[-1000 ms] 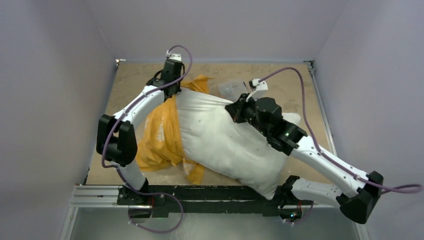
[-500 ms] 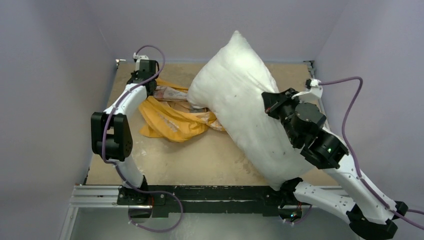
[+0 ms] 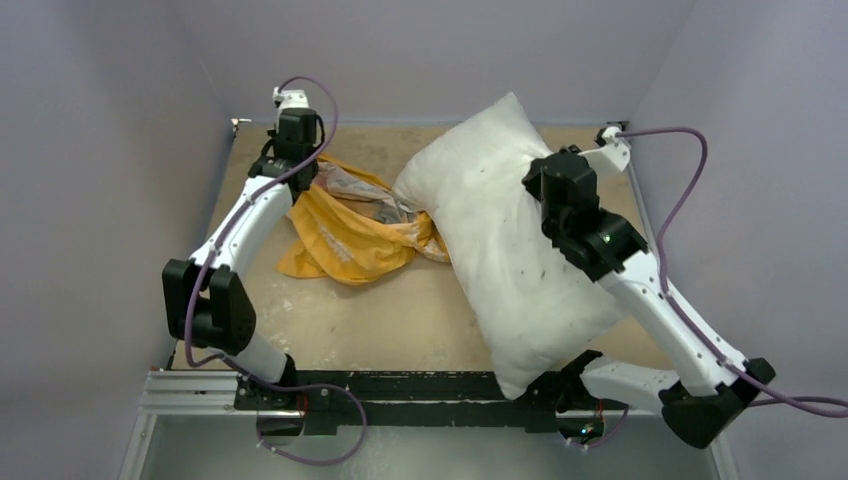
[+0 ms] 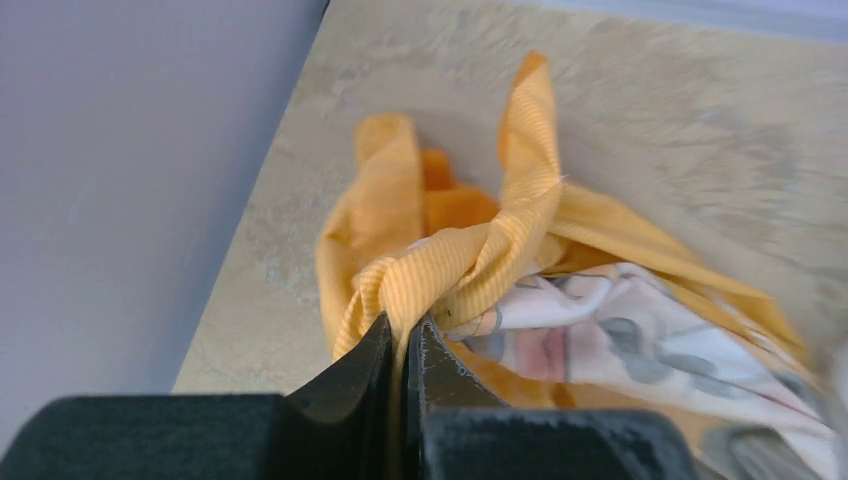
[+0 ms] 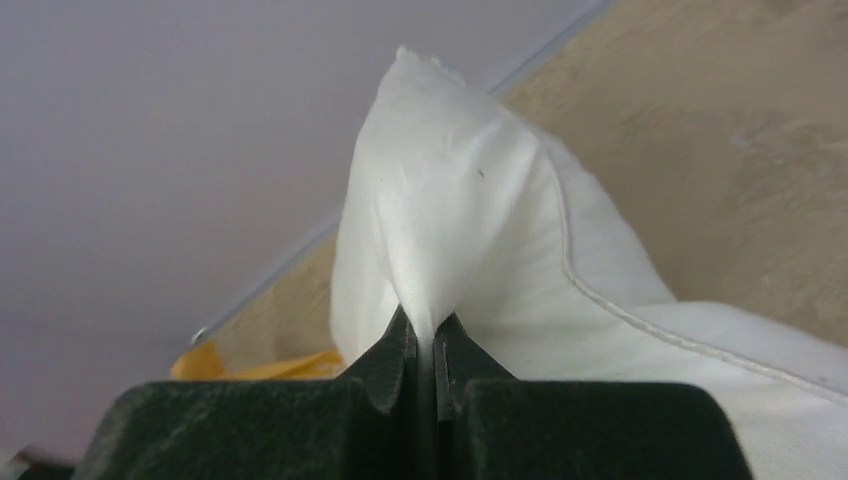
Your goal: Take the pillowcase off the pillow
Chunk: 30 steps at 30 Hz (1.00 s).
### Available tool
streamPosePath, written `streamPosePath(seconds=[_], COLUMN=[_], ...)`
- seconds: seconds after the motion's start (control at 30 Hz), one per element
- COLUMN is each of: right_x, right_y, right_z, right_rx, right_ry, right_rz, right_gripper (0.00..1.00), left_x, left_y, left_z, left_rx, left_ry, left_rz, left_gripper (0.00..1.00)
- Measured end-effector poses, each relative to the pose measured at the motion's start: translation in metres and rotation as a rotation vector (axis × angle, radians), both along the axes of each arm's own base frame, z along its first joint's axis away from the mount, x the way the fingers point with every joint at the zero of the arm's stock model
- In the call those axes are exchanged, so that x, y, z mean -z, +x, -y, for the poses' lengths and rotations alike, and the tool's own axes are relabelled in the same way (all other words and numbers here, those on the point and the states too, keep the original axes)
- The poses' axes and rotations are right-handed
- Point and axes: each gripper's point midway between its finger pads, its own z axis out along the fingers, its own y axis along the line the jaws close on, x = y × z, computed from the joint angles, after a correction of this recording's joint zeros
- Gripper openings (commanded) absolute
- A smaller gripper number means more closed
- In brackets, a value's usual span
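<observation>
We have the left tool (image 4: 404, 335) pinched nearly shut on a twisted fold of the bright orange fabric pillowcase with the cartoon-face print (image 4: 560, 260), the jaws closed down to the thickness of the cloth. The right tool (image 5: 425, 335) is clamped just as tightly on a thin ridge of the plump plain white stuffed pillow (image 5: 450, 220). In the overhead view the pillowcase (image 3: 345, 235) lies crumpled on the sandy beige counter (image 3: 400, 310), left of centre in the upper half of the frame. The pillow (image 3: 500, 260) stretches from upper centre down towards lower right, and its lowest corner reaches the black rail (image 3: 400, 385) at the bottom. We judge that the pillow is out of the cover, or very nearly so. Its left edge touches or overlaps the right tip of the orange cloth, and we cannot tell whether any fabric is trapped beneath it. To finish the step well, we think both pinches should hold firm while the two arms draw apart. The left one would carry the cloth towards the upper left corner, and the right one would lift the pillow a little and swing it towards the right side of the frame. Lifting first matters, because dragging the heavy stuffing across the counter could snag the loose tip and pull the cover along. Both grips are on thin folds, so a sharp tug risks a slip, and a steady pull seems safer. Letting go makes sense only once bare counter shows between the two.
</observation>
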Motion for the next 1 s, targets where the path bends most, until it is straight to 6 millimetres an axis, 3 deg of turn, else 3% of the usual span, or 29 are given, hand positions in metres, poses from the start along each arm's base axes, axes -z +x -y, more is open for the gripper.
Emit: streamPosePath(seconds=[0.07, 0.17, 0.23, 0.37, 0.47, 0.53, 0.6, 0.67, 0.8, 0.87, 1.0], right_x=[0.013, 0.022, 0.012, -0.02, -0.024, -0.01, 0.019, 0.055, 0.109, 0.109, 0.09], right_y=[0.024, 0.049, 0.052, 0.047, 0.045, 0.046, 0.049, 0.051, 0.057, 0.061, 0.058], right_z=[0.017, 0.063, 0.09, 0.124, 0.142, 0.152, 0.159, 0.162, 0.155, 0.15, 0.15], right_rx=[0.07, 0.181, 0.244, 0.342, 0.421, 0.465, 0.491, 0.499, 0.469, 0.454, 0.447], right_ry=[-0.022, -0.053, -0.052, -0.02, 0.016, 0.034, 0.038, 0.028, 0.032, 0.054, 0.083], right_rz=[-0.03, -0.055, -0.027, 0.061, 0.091, 0.08, 0.039, -0.031, -0.14, -0.129, -0.068], right_gripper=[0.0, 0.0, 0.0, 0.0, 0.0, 0.03, 0.12, 0.28, 0.56, 0.66, 0.8], left_x=[-0.026, -0.066, -0.084, -0.106, -0.108, -0.104, -0.097, -0.092, -0.086, -0.081, -0.065], left_y=[-0.006, -0.02, -0.035, -0.055, -0.063, -0.07, -0.082, -0.096, -0.116, -0.124, -0.137], left_z=[0.019, 0.051, 0.064, 0.066, 0.083, 0.106, 0.131, 0.147, 0.146, 0.142, 0.136], left_rx=[0.057, 0.147, 0.193, 0.215, 0.269, 0.348, 0.452, 0.53, 0.561, 0.551, 0.527], left_ry=[0.028, 0.069, 0.086, 0.109, 0.115, 0.1, 0.067, 0.018, -0.049, -0.072, -0.101], left_rz=[0.051, 0.15, 0.202, 0.259, 0.263, 0.256, 0.242, 0.239, 0.23, 0.219, 0.174], left_gripper=[0.0, 0.0, 0.0, 0.0, 0.0, 0.0, 0.05, 0.15, 0.35, 0.46, 0.63])
